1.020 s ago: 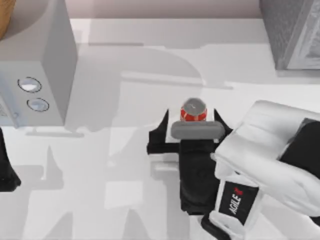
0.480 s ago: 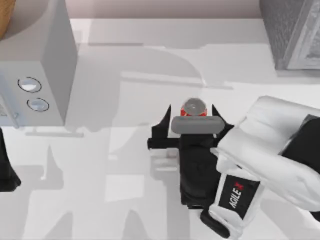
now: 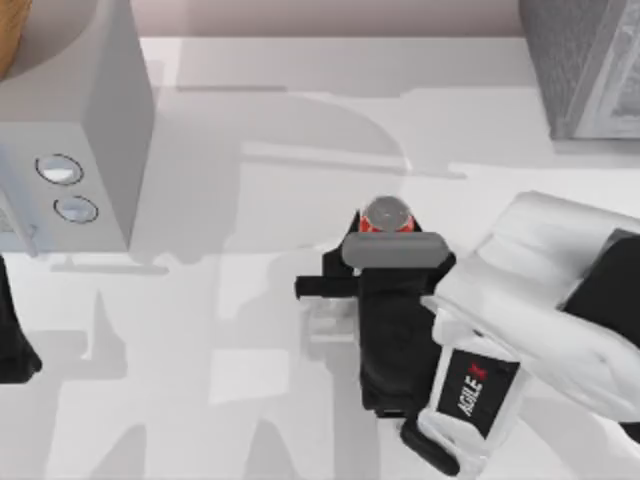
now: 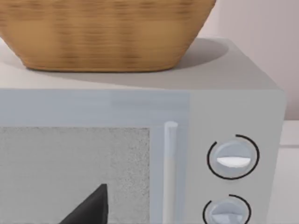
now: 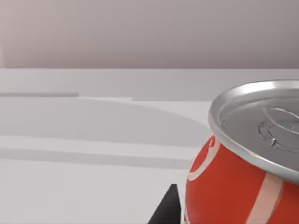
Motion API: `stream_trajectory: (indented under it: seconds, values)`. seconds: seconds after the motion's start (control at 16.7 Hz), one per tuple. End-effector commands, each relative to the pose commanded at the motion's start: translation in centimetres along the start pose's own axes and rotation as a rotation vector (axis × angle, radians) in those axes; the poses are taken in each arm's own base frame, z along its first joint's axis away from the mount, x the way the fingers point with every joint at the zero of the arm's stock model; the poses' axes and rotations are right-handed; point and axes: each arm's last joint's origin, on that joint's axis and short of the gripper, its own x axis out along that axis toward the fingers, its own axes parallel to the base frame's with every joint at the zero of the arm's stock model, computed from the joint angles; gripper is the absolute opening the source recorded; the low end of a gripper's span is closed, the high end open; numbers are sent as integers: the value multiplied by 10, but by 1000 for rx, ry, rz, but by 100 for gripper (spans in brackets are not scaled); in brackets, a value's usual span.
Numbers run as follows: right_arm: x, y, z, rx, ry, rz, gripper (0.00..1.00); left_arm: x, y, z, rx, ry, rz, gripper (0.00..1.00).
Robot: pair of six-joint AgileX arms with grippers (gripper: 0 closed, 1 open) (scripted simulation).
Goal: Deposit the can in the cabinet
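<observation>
The can (image 3: 387, 213) stands upright near the middle of the table, its silver top and red label showing. My right gripper (image 3: 386, 224) reaches in from the right front and is shut on the can, one black finger pressed to each side. In the right wrist view the can (image 5: 243, 163) looms close, with a dark fingertip (image 5: 167, 209) against its red side. The cabinet (image 3: 585, 65), a dark grey speckled box, sits at the far right corner, well apart from the can. My left arm (image 3: 12, 335) is parked at the table's left edge.
A pale grey box with two round dials (image 3: 75, 130) stands at the far left, with a wicker basket (image 4: 103, 32) on top of it. Bare white table lies between the can and the cabinet.
The right gripper's fingers, spread wide on either side of the can earlier, have closed in onto it. The can and the left arm have not moved.
</observation>
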Motion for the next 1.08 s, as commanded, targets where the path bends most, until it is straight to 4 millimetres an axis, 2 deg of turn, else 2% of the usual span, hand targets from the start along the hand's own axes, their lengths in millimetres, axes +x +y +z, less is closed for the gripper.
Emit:
stream_trajectory:
  seconds: [0.12,0.18,0.72,0.9,1.08]
  values:
    - [0,0,0,0,0,0,2,0,0,0,0,0,0,100]
    - [0,0,0,0,0,0,0,0,0,0,0,0,0,100]
    - [-1,1,1,1,0,2,0,0,0,0,0,0,0,100]
    - [2,5,19,2,-2,10,0,0,0,0,0,0,0,100]
    - [5,9,55,1,-2,12,0,0,0,0,0,0,0,100]
